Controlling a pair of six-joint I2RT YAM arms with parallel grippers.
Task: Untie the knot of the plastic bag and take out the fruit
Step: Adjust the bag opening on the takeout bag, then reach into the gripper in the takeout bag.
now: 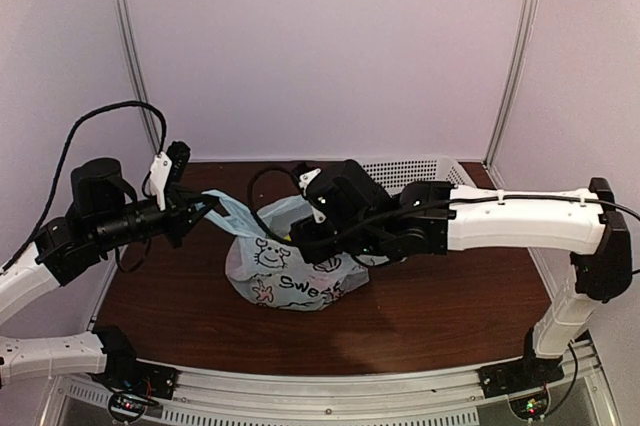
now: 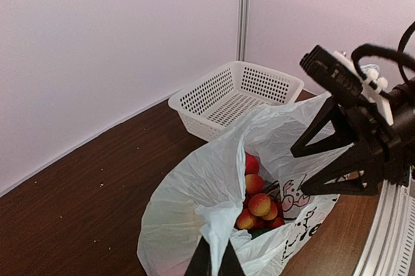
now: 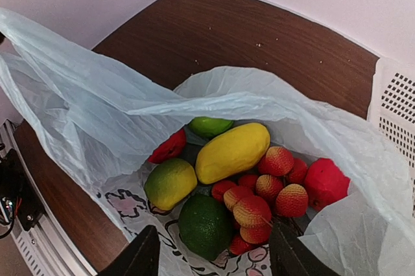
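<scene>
The pale blue plastic bag (image 1: 290, 276) with black cartoon drawings stands open on the brown table; no knot shows. My left gripper (image 2: 214, 264) is shut on a bunched loop handle (image 2: 217, 227) at the bag's left rim and holds it up and out to the left (image 1: 215, 204). My right gripper (image 3: 214, 260) is open, just above the bag's mouth (image 1: 320, 221). Inside lie the fruit: a yellow mango-like fruit (image 3: 232, 151), a dark green round one (image 3: 205, 224), a yellow-green one (image 3: 170, 183), a cluster of red round ones (image 3: 272, 188), and red pieces.
A white perforated basket (image 2: 237, 98) stands against the back wall, right of the bag (image 1: 420, 171). The right arm's dark wrist (image 2: 363, 140) hangs over the bag. Metal frame rails run along the table's near edge (image 1: 330, 386).
</scene>
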